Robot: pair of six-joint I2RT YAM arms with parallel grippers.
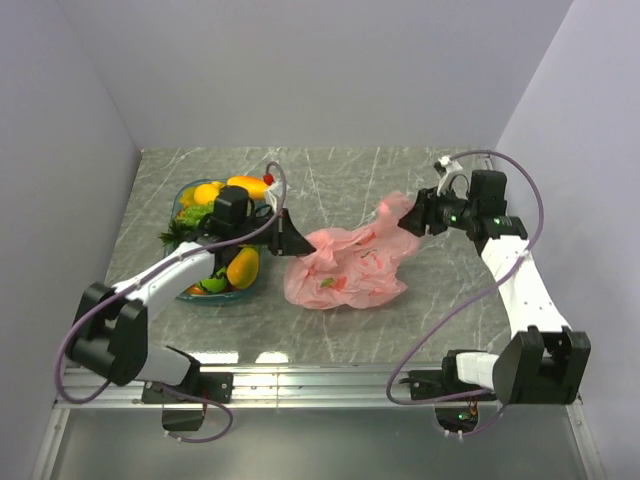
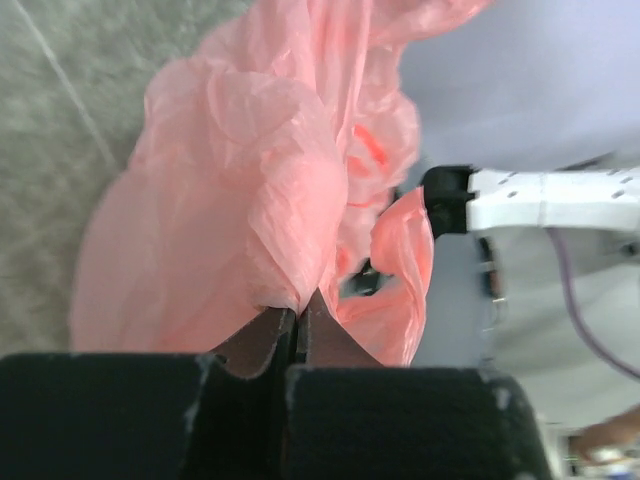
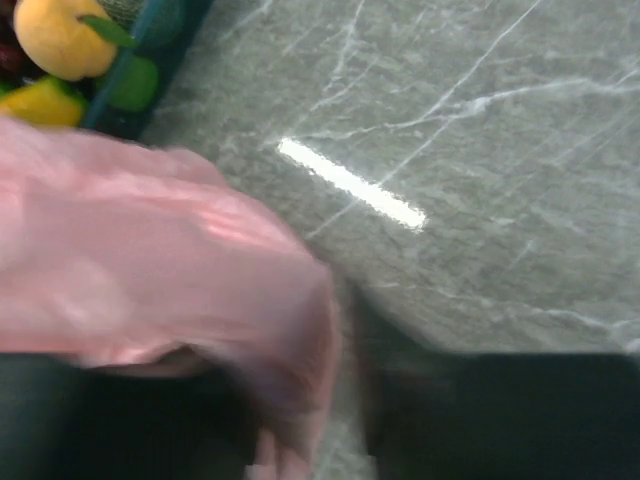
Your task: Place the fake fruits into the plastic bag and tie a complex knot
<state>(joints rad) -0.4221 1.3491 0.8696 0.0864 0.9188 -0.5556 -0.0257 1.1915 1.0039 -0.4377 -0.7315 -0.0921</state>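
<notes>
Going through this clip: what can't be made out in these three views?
- Right gripper: open or shut unclear; the right wrist view is motion-blurred, the plastic bag covers part of it, and the top view is too small.
- Bag contents: only faint red and green blobs show through the plastic, top view.
- Tray: the left arm crosses it, hiding some fake fruits.

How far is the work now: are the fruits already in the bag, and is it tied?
A few small pieces show through the plastic bag. The left claw pinches its edge; the right claw seems to hold the other side. Many fruits lie in the tray; nothing tied yet.
</notes>
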